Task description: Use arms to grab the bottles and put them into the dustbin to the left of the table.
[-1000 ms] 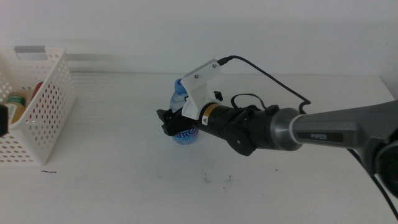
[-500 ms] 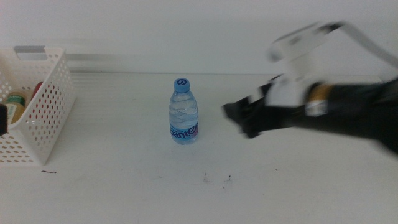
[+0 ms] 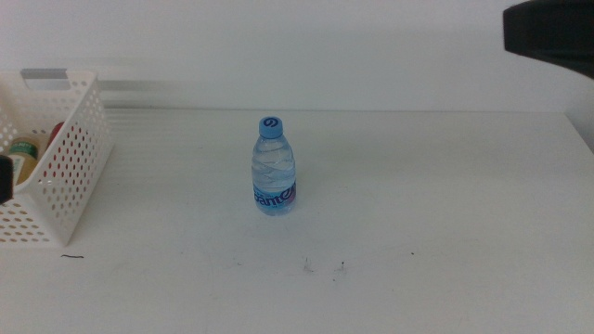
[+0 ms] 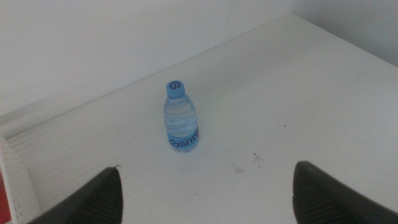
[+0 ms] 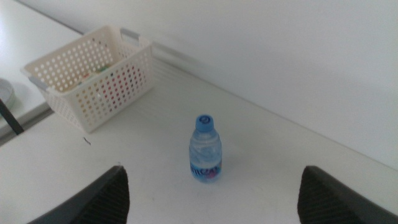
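The water bottle [image 3: 275, 167] stands upright on the white tabletop [image 3: 436, 204], alone, with nothing touching it. Well off to one side of the bottle sits the perforated white dustbin [image 3: 56, 167], with something yellow and something red inside. The right hand [image 5: 211, 202] hangs high and well off to the right of the bottle, jaws spread wide and empty. The left hand [image 4: 205, 199] waits well back from the bottle, likewise wide open.

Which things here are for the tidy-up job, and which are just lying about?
For the job: water bottle standing on the table; dustbin already holding the tea bottle and red can.
Lying about: nothing but dark specks.
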`<state>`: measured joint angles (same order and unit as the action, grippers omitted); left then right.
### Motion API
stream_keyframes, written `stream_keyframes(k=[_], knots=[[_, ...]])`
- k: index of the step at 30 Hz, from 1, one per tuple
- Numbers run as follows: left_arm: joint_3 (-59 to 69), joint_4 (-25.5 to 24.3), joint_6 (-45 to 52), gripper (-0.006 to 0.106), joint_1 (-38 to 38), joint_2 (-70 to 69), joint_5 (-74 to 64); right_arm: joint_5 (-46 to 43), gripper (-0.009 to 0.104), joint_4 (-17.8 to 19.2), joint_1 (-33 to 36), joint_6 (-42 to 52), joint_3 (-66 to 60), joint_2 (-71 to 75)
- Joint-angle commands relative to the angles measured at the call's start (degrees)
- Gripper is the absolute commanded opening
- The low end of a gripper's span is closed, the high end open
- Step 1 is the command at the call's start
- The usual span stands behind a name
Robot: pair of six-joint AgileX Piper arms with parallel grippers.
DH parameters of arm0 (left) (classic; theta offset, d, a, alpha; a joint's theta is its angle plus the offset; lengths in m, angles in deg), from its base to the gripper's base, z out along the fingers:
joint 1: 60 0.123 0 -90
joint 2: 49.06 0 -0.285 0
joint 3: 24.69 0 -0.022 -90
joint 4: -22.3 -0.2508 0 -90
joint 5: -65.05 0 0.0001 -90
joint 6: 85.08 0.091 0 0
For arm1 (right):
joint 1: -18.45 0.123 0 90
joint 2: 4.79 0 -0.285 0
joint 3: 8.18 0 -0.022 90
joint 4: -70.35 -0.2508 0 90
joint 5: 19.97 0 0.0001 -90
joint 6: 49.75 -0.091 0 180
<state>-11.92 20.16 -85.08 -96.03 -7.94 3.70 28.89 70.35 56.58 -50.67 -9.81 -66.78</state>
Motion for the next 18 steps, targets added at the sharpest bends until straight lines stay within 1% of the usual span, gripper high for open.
stream_keyframes(k=[1, 14, 16, 18], knots=[[-0.2, 0.1, 0.0, 0.094, 0.1, 0.0, 0.7, 3.6, 0.091, 0.0, -0.5, 0.9, 1.9, -0.3], [-0.2, 0.0, 0.0, 0.094, 0.1, 0.0, 0.7, 3.9, 0.091, 0.0, -0.5, 0.9, 2.0, -0.4], [-0.3, -3.2, 0.0, 0.094, 0.1, 0.0, 2.4, 3.9, 0.091, 0.0, -0.5, 0.9, 2.0, -0.4], [-0.3, -4.6, 0.0, 0.094, -0.1, 0.5, 4.4, 3.9, 0.091, 0.0, -0.5, 0.9, 2.0, -0.4]])
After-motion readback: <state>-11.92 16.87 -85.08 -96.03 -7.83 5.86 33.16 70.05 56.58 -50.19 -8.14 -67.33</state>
